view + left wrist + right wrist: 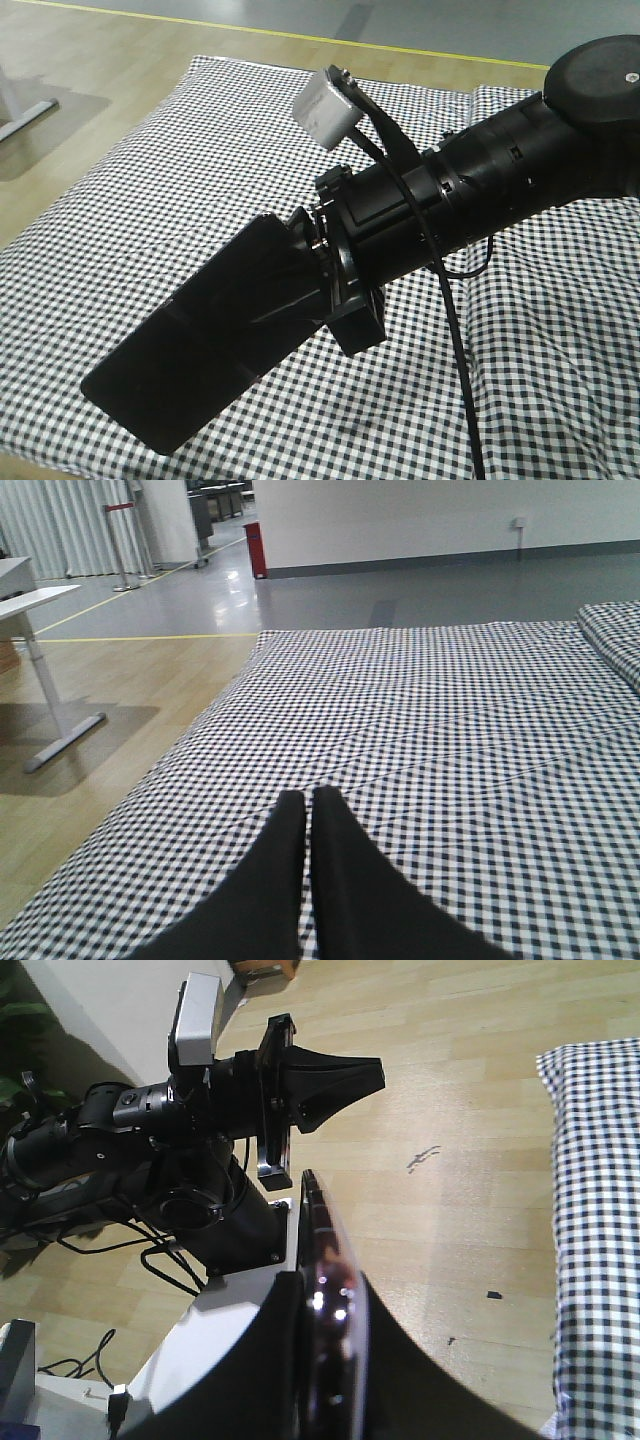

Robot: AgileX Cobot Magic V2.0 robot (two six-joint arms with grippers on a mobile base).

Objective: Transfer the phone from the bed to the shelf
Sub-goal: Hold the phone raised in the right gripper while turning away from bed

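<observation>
Bed point(200, 130) beneath phone point(200, 350) in right hand point(322, 1290)

Front: high, down onto bed point(150, 150). Left wrist: low along same bed. Right wrist: toward floor point(480, 1080).

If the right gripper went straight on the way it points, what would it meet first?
Likely the left arm: in the right wrist view, the phone held by the right gripper points straight at its wrist, though depth is unclear.

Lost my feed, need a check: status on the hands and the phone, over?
Left hand shut, empty, over the bed. Right hand shut on the phone, held above the bed. Shelf not in view. Nothing seen in the way.
</observation>
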